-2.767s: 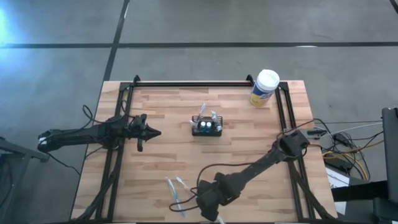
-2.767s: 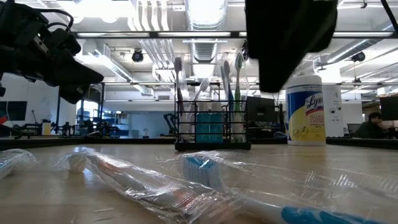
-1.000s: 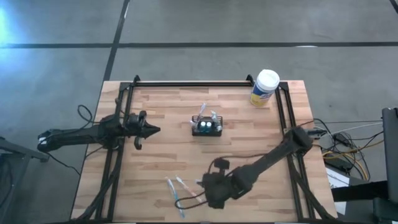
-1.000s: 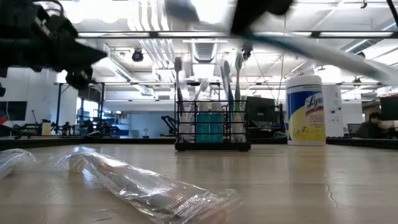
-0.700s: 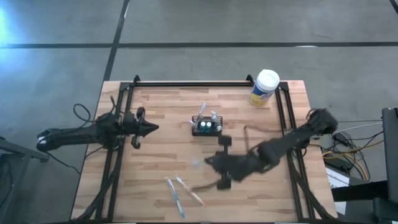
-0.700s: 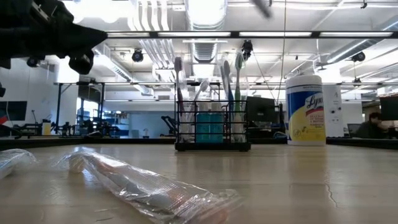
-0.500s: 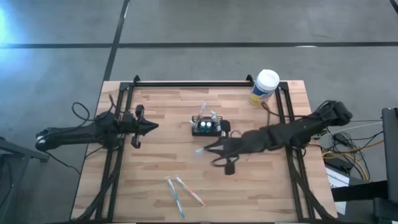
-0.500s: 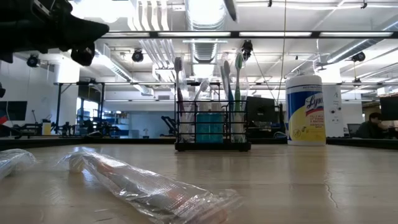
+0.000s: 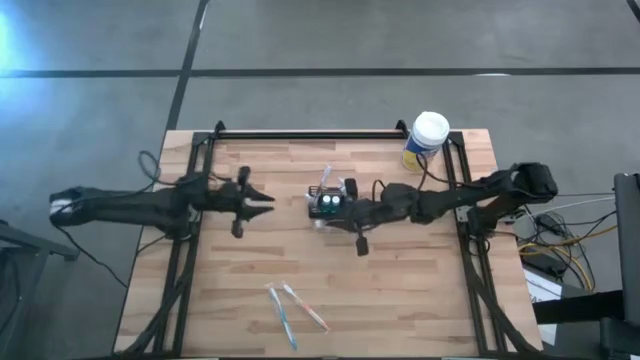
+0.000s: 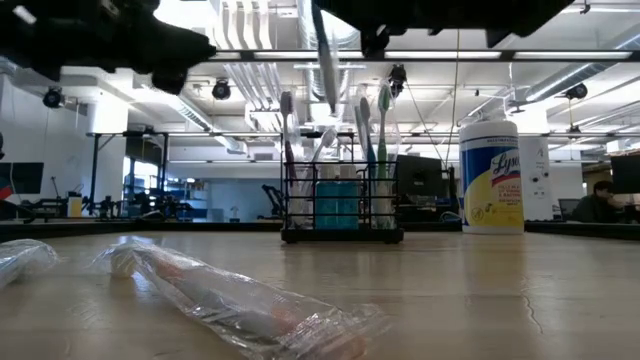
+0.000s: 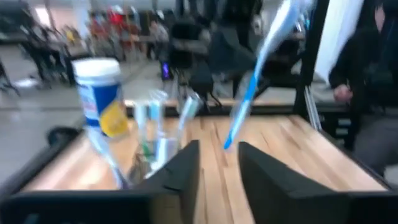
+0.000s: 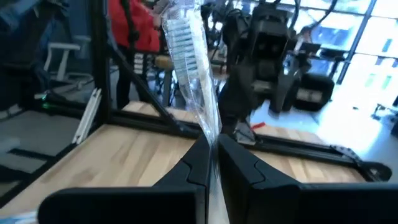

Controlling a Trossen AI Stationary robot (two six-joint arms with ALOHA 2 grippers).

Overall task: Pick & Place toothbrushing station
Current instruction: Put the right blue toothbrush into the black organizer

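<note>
Reaching in from the table's right side, the right arm is stretching across the wooden table (image 9: pixel 400 290) so that the right gripper (image 9: pixel 325 212) is hanging right at the toothbrushing station (image 9: pixel 332 204), the small black wire-mesh holder sitting near the middle of the tabletop with several toothbrushes standing up in its compartments. Its fingers are pinching a plastic-wrapped toothbrush (image 12: pixel 189 68) between them, closed tight on the upper part while the bristle head is pointing up and away from the wrist; in the low view that wrapped brush (image 10: pixel 325 60) is hanging nearly upright just above the station (image 10: pixel 341 208), its lower end close to the tops of the brushes already standing there, though whether it is touching them cannot be told. The left gripper (image 9: pixel 268 199) is hovering above the table to the left of the station, clearly apart from it, with its two fingers (image 11: pixel 180 174) standing a narrow gap apart and holding nothing. Two more wrapped toothbrushes (image 9: pixel 290 312) are lying side by side near the front edge of the table, well apart from the holder. A white-lidded wipes canister (image 9: pixel 426 141) with a yellow label is standing at the far right corner.
</note>
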